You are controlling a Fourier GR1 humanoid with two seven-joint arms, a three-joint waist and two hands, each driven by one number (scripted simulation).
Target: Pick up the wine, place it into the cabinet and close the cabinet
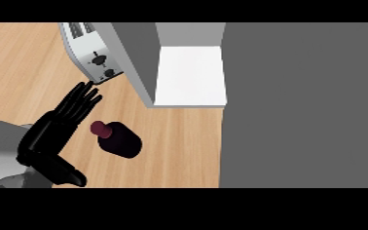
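1. The view looks steeply down on a light wooden counter [179,146] with a visible grain.
2. One black robot hand, the left hand [54,131], comes in from the lower left on a grey forearm [10,141].
3. Its fingers [81,100] are stretched out straight and held side by side, pointing up and to the right toward the toaster. Its thumb [66,173] sticks out toward the lower right. The hand is fully open and holds nothing.
4. The wine bottle [120,140] is dark, nearly black, with a deep red cap [101,129]. It stands on the counter just to the right of the open hand, in the gap between the fingers and the thumb. A narrow strip of wood shows between the bottle and the palm, so they look apart rather than touching.
5. A silver toaster [92,51] sits at the upper left of the counter, with two dark knobs on the end facing the hand. The fingertips end just below that end.
6. The cabinet [191,75] is at the upper middle, to the right of the toaster. Its inside shows as a bright white floor with grey walls, open to view.
7. A large, flat, dark grey panel [295,107] fills the whole right side, from top to bottom. I cannot tell whether it is the cabinet door.
8. The bottle is outside the cabinet, below and left of the opening.
9. The right hand does not appear anywhere.
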